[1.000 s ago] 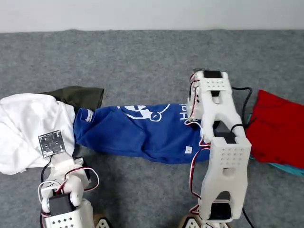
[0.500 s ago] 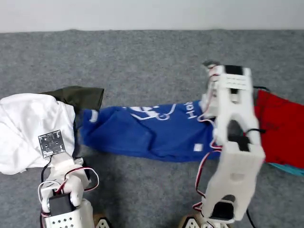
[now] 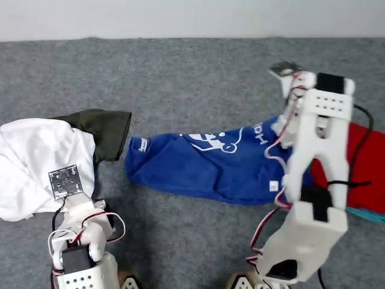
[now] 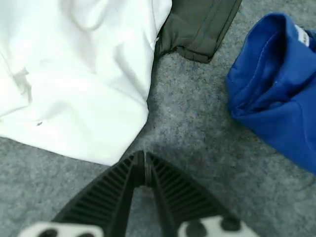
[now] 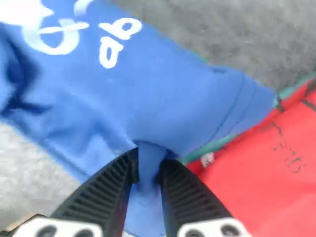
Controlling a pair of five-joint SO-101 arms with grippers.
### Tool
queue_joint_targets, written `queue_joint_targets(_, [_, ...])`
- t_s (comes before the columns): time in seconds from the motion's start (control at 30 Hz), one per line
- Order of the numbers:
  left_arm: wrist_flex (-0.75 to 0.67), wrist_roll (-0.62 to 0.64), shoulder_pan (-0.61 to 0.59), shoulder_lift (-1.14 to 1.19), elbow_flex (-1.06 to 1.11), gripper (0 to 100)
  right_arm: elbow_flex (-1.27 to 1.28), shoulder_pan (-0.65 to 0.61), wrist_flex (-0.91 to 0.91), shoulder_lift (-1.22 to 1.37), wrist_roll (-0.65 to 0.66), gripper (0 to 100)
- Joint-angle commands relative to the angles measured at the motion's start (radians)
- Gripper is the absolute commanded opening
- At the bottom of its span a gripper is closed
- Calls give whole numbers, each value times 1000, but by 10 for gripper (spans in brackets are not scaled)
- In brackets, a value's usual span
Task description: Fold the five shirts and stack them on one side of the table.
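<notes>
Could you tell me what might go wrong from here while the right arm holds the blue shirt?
1. The right gripper pinches just a small fold of the blue shirt, so the cloth may slip free.
2. The blue shirt lies bunched, with its held end right against the red shirt; any pull that way could ruck up the red one.

Robotics lab test bench: a counter (image 3: 180, 72) covered in grey carpet-like fabric runs to a bare white wall (image 3: 180, 18) at 12 o'clock. The left arm (image 3: 81, 259) at 7 o'clock and the right arm (image 3: 310, 205) at 5 o'clock are white plastic, with exposed wires (image 3: 120, 224) and a bare circuit board (image 3: 65, 182).
</notes>
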Motion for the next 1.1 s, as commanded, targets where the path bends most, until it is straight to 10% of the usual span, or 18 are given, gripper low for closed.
queue_joint_targets(0.0, [5,9,8,-11,-8,14,-5,-127,45,-153,-32,9])
queue_joint_targets(0.5, [5,9,8,-11,-8,14,-11,-690,-70,-157,-292,9])
queue_joint_targets(1.07, [5,9,8,-11,-8,14,-206,-839,-381,237,-310,75])
